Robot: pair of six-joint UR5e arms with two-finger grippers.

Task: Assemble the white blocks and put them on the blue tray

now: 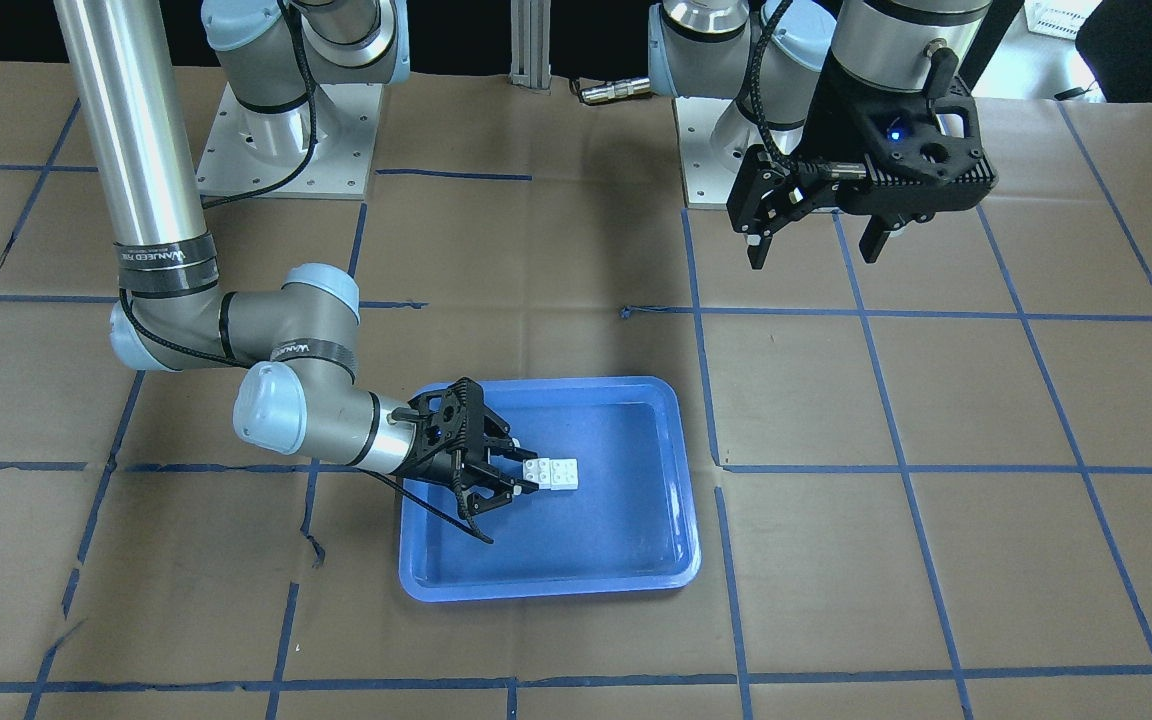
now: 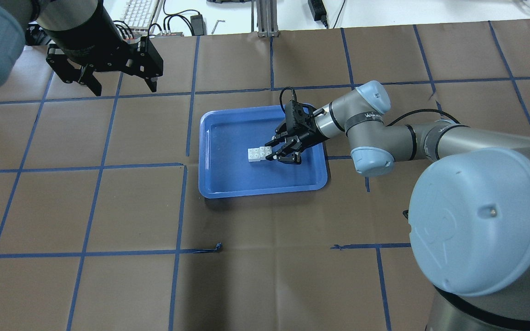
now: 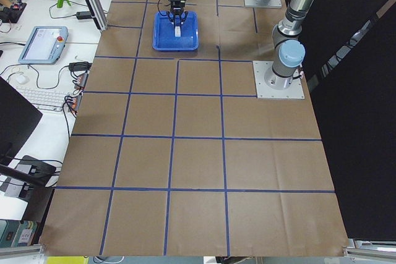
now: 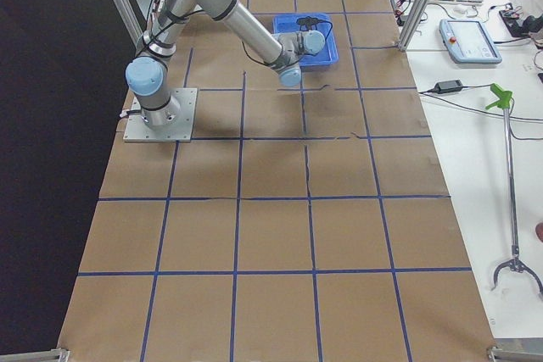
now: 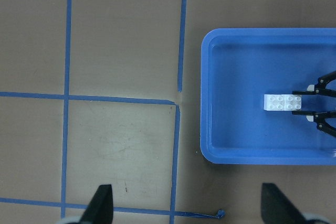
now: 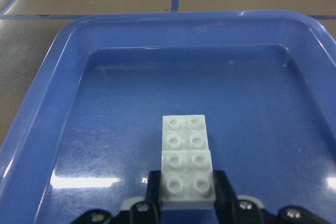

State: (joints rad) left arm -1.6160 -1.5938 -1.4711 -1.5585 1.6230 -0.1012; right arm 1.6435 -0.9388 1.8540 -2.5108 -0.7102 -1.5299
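Two white blocks (image 1: 556, 473) are joined in a short row and rest on the floor of the blue tray (image 1: 546, 590), near its middle. My right gripper (image 1: 526, 465) reaches low into the tray, and its fingers (image 6: 220, 184) press both sides of the nearer block (image 6: 187, 177). The blocks also show in the overhead view (image 2: 256, 154) and in the left wrist view (image 5: 283, 102). My left gripper (image 1: 816, 240) hangs open and empty high above the table, well away from the tray; the overhead view (image 2: 123, 87) shows it too.
The table is covered in brown paper with a blue tape grid (image 2: 182, 165). The arm base plates (image 1: 286, 140) stand at the robot's side. A desk with a keyboard (image 3: 43, 98) and a teach pendant (image 3: 42, 42) runs along the far edge.
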